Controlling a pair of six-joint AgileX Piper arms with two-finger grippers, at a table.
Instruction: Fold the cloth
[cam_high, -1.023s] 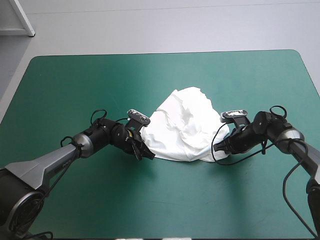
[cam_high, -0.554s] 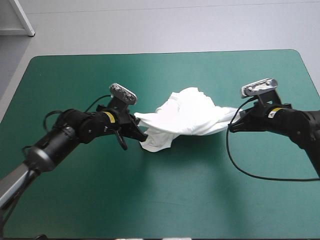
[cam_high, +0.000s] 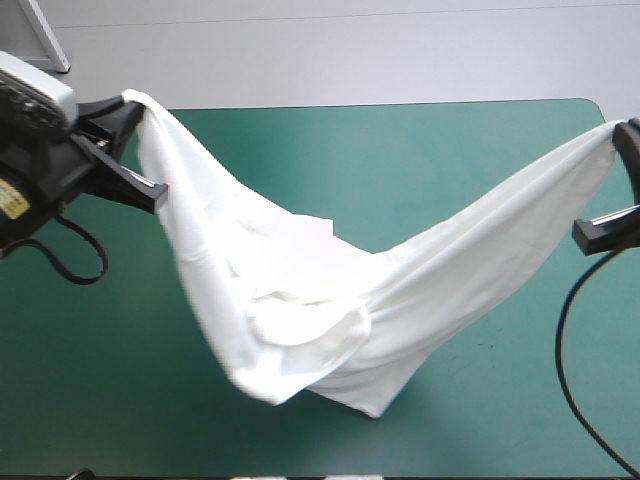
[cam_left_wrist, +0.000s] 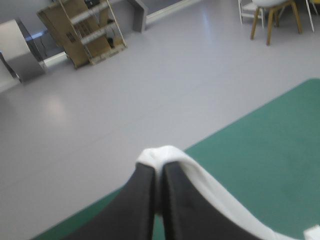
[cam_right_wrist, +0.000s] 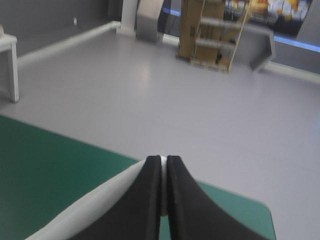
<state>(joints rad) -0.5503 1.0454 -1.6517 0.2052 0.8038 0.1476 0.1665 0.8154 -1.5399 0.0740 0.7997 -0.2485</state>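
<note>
Now the T-shirt (cam_high: 330, 300) hangs as a sagging sling mid-frame over the table (cam_high: 450, 150), left gripper (cam_high: 128, 108) upper left and right gripper (cam_high: 620, 138) far right each clamped on it; spread them evenly so it flattens.

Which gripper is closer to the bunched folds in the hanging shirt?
Left. The bunched folds of the T-shirt sag closer to the left gripper, shut on one end; the right gripper, shut on the other end, is farther off.
</note>
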